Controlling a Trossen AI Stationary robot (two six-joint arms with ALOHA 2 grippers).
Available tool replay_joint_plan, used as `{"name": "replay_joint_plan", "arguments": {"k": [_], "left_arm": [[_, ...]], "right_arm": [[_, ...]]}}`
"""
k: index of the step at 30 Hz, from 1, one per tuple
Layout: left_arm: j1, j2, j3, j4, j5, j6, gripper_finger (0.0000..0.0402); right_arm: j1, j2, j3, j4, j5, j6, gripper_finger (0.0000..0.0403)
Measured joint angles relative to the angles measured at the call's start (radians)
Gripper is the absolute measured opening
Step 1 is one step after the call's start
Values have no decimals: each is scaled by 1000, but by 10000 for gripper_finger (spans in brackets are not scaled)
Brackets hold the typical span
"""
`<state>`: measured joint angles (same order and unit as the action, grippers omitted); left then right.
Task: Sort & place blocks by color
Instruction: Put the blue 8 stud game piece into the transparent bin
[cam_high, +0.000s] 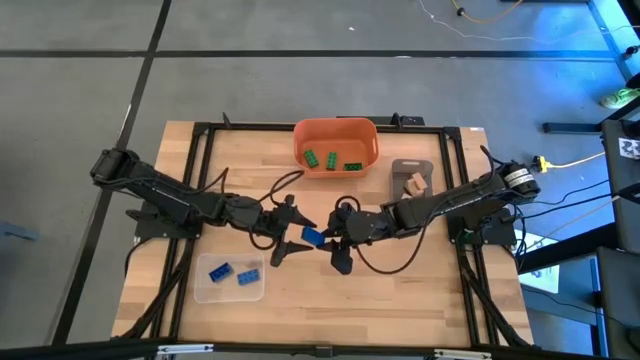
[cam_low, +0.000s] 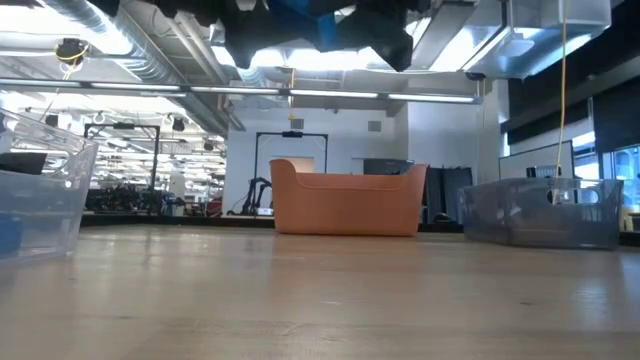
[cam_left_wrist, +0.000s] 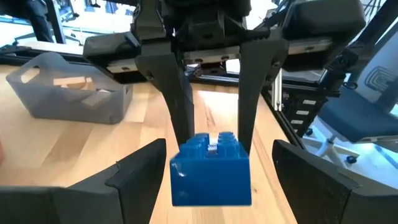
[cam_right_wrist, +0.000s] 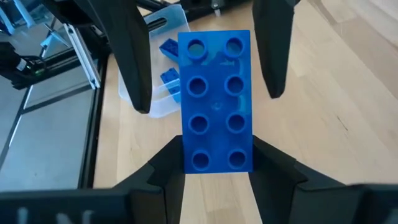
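Green blocks (cam_high: 330, 160) in orange bowl (cam_high: 372, 147); right jaws clamping blue block (cam_high: 311, 237), left jaws spread.

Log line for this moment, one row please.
phase: handover mid-air | right hand: shut on blue studded brick | left hand: open around brick | clear plastic tray: two blue bricks

Both arms meeting mid-table, blue block (cam_high: 312, 237) between them, orange bowl (cam_high: 336, 131) behind

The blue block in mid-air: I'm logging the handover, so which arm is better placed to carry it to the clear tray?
Left. The blue block sits in the right gripper, and the open left gripper flanks it, nearer the clear tray.
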<state>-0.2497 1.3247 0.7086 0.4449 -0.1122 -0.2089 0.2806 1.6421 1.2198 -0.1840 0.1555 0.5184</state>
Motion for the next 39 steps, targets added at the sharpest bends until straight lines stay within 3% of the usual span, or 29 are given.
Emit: {"name": "replay_joint_plan", "arguments": {"k": [13, 27, 33, 39], "left_arm": [[-2, 0, 0, -5, 29, -7, 275], [10, 0, 0, -11, 22, -34, 140], [16, -12, 0, -60, 60, -27, 128], [19, -65, -1, -193, 38, -24, 128]], "right_arm": [[0, 0, 0, -4, 0, -1, 142], [0, 0, 0, 2, -30, -14, 143], [4, -1, 1, -16, -71, -26, 218], [4, -2, 88, -281, -75, -29, 279]]}}
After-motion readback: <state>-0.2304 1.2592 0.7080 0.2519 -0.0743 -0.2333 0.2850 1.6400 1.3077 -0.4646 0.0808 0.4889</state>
